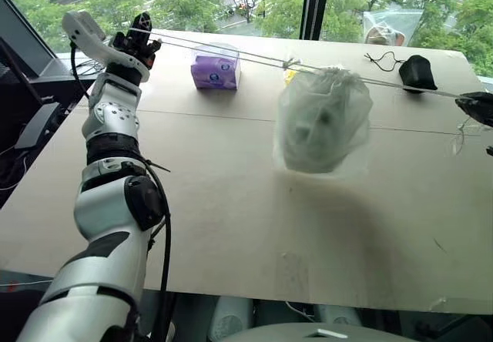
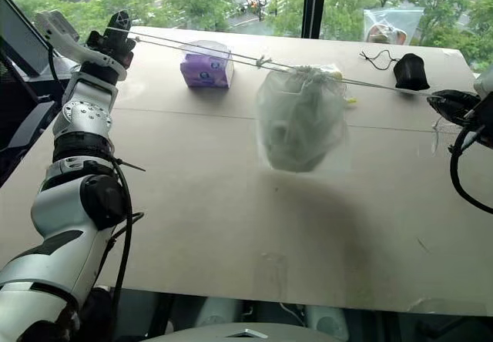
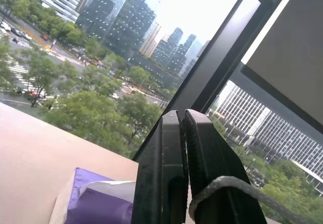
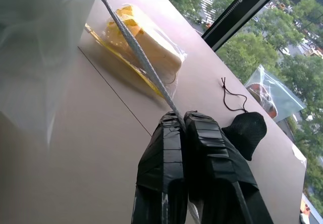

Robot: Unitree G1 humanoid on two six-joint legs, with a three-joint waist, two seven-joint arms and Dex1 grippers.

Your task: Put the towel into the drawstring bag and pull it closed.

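Note:
The drawstring bag (image 1: pixel 323 119), milky and translucent, hangs above the table on its white cords, its mouth gathered tight at the top. A pale lump inside it is the towel (image 1: pixel 308 132). One cord (image 1: pixel 231 54) runs taut to my left gripper (image 1: pixel 142 40), raised at the table's far left corner and shut on the cord's end (image 3: pixel 222 183). The other cord (image 1: pixel 416 89) stretches to my right gripper (image 1: pixel 477 105) at the right edge, also shut on it (image 4: pixel 136 52).
On the tan table (image 1: pixel 231 226) stand a purple tissue pack (image 1: pixel 215 66) at the back, a small black pouch (image 1: pixel 417 72) at the back right and a clear zip bag with yellow contents (image 4: pixel 141 42) behind the hanging bag. Another clear bag (image 1: pixel 389 28) lies by the window.

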